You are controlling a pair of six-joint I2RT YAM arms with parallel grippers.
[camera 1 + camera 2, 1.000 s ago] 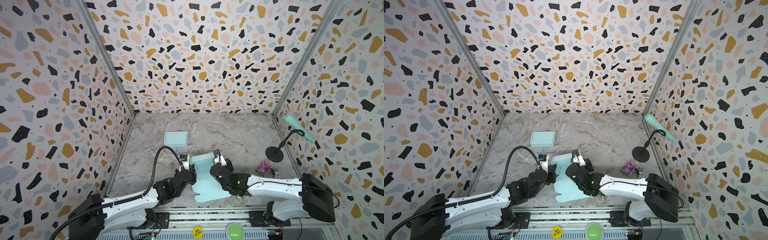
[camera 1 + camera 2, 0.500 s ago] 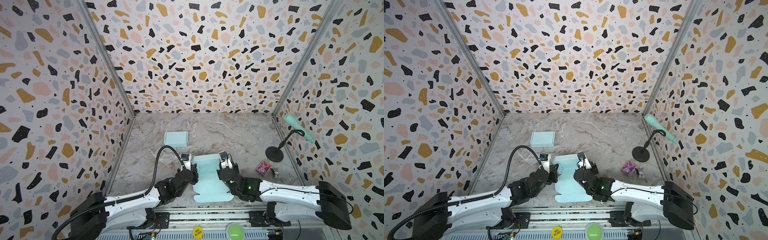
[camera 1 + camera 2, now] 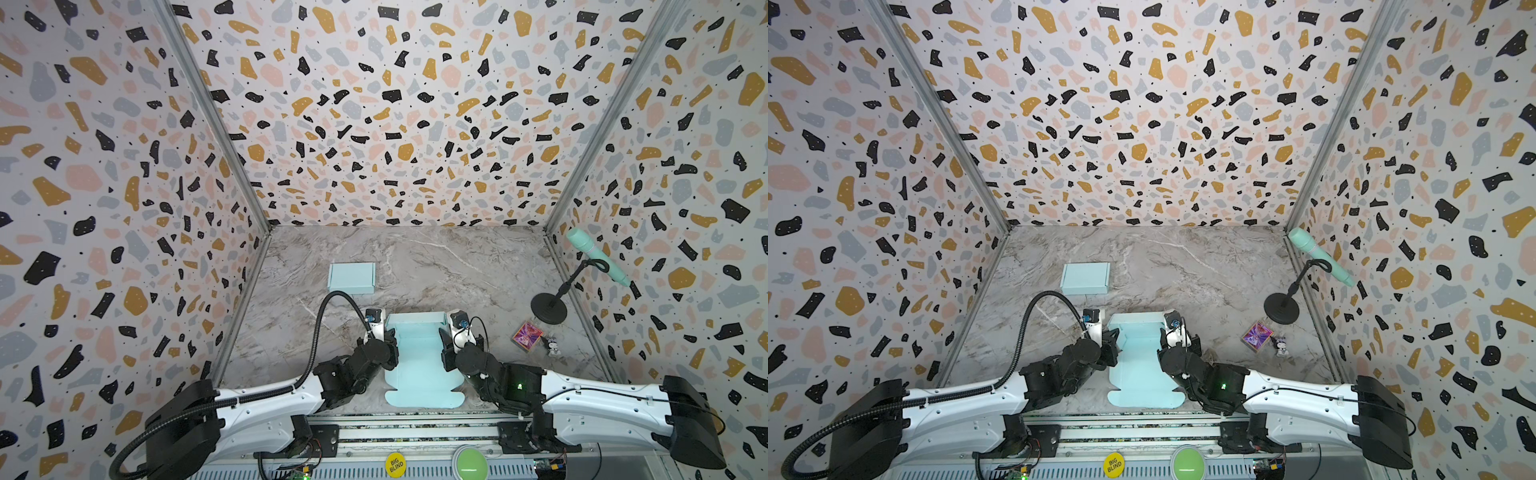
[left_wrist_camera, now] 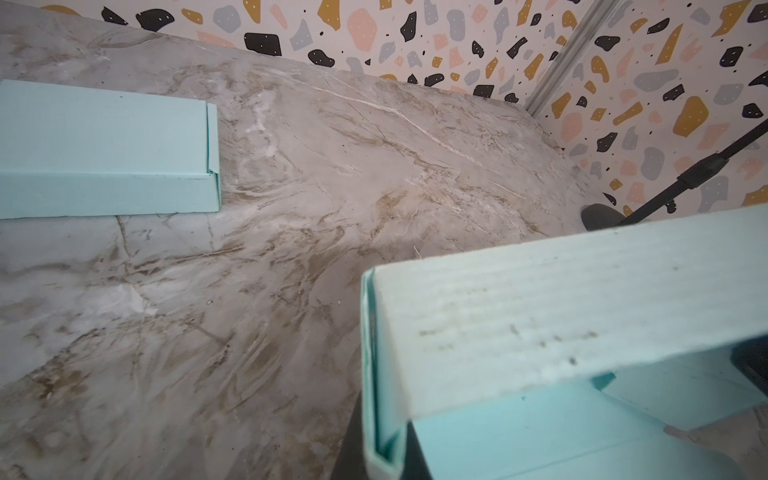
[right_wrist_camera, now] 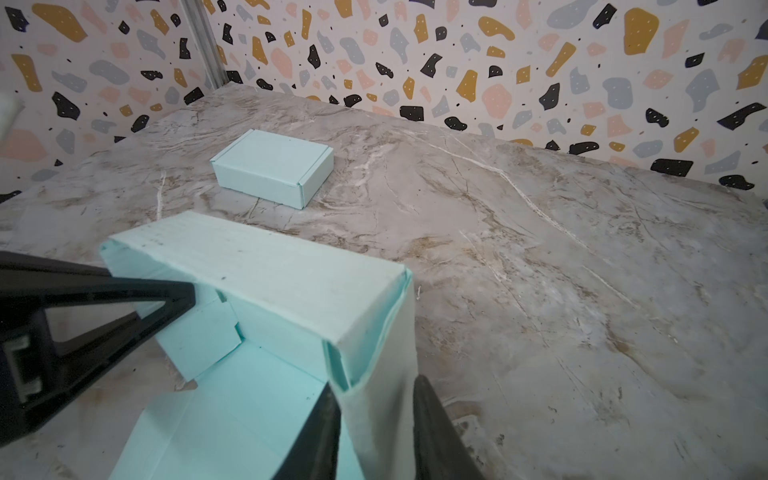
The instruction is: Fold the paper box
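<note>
On paper box walls, left end effector pinches, right straddles.

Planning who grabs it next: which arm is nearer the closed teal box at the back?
Left. The left arm is at the left wall of the half-folded box, in front of the closed box; the right arm is at the opposite wall, farther across.

Top views: high, front, angled down over whole table. Wrist views: low, close, facing rear; share paper box.
</note>
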